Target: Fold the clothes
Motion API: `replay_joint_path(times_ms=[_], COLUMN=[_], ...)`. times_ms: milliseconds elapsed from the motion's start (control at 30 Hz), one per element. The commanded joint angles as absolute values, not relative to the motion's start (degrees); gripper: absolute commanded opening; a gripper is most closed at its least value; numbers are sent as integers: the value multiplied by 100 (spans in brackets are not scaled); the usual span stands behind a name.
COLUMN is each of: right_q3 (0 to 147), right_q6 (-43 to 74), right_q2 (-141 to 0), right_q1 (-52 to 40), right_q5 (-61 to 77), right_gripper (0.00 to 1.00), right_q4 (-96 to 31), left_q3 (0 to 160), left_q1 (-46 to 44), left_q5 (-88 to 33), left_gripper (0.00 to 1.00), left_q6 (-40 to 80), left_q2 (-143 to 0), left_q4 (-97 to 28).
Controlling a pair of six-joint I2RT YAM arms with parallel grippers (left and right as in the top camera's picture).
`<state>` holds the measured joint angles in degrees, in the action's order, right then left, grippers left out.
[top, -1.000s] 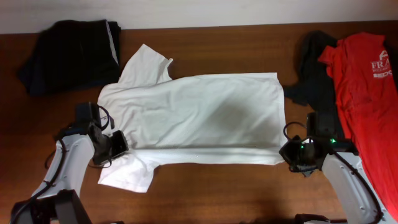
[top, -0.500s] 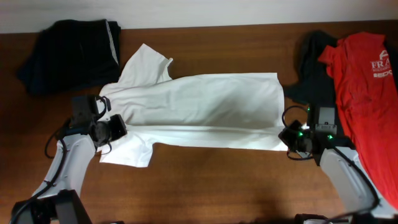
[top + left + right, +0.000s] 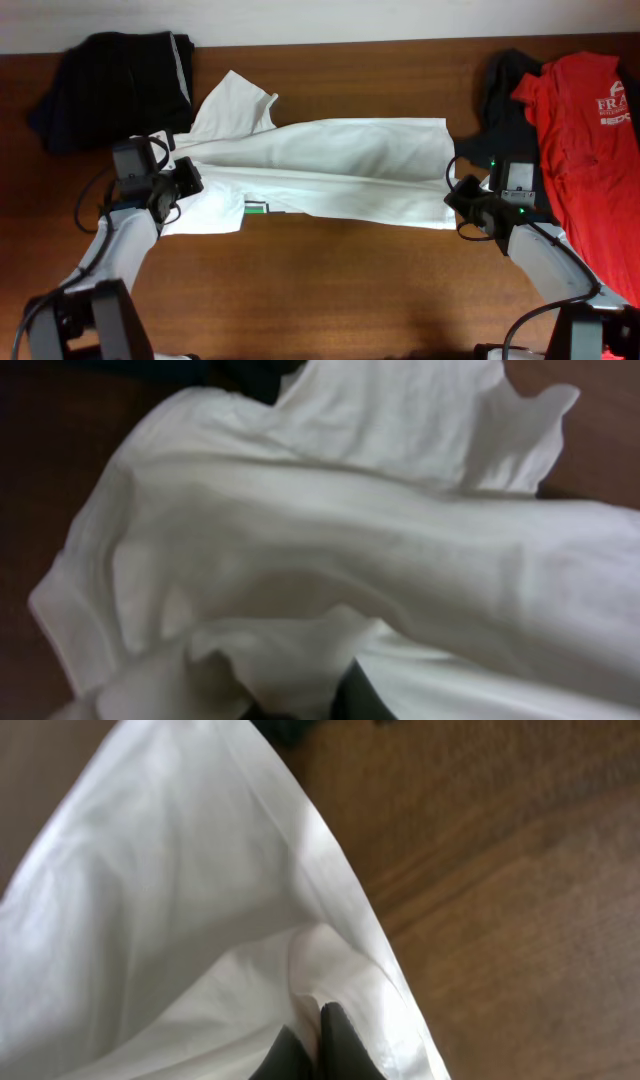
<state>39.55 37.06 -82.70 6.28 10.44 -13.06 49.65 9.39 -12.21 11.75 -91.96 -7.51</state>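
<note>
A white T-shirt (image 3: 330,170) lies lengthwise across the middle of the table, its near edge lifted and folded back over the body. A small green logo (image 3: 258,208) shows at the near fold. My left gripper (image 3: 178,188) is at the sleeve end, with cloth bunched between its dark fingers (image 3: 352,690) in the left wrist view. Over at the hem corner, my right gripper (image 3: 462,200) is shut on the shirt. The right wrist view shows its fingertips (image 3: 330,1020) pinching a fold of white fabric (image 3: 180,920).
A black garment (image 3: 115,85) is heaped at the back left. At the right edge lies a red T-shirt (image 3: 580,130) with white lettering, partly over a dark grey one (image 3: 505,110). Bare brown wood (image 3: 330,290) runs along the front.
Both grippers have moved toward the far side with the shirt's near edge. The shirt now looks narrower, and the green logo has come into view.
</note>
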Motion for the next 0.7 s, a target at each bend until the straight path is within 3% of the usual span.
replay_joint_path(times_ms=[0,33,67,100,133,300,433,533,667], right_q3=[4047,4047,4047,4062,4097,5647,6333,6233,6204], right_q6=[3616,3616,3614,3555,3374,2906,2628,2630,2630], right_q2=[-8296,-8309,-8320,-8320,-8320,-8320,-8322,-8549,-9203], right_q1=[679,679,679,679,683,683,676,576,132], right_q5=[526,523,480,375,368,84,843,1269,1291], right_gripper=[4,4,26,80,99,99,100,91,95], right_q4=[-1048,-923,-849,-856,-878,-3035,-4287,-4731,-4807], left_q3=[5063,5063,5063,5063,5065,5684,5800,5800,5802], left_q1=[1015,1017,1017,1017,1017,1020,790,534,486], left_q5=[-921,-915,-904,-897,-897,-947,-1164,-1181,-886], left_gripper=[11,15,22,41,46,51,52,51,71], left_q6=[1129,1129,1129,1127,1070,1063,1057,1017,652], left_q2=[-9579,-9673,-9727,-9751,-9747,-9054,-8930,-9255,-9815], left_q4=[-316,-200,-141,-99,-86,-1240,-2403,-3098,-3168])
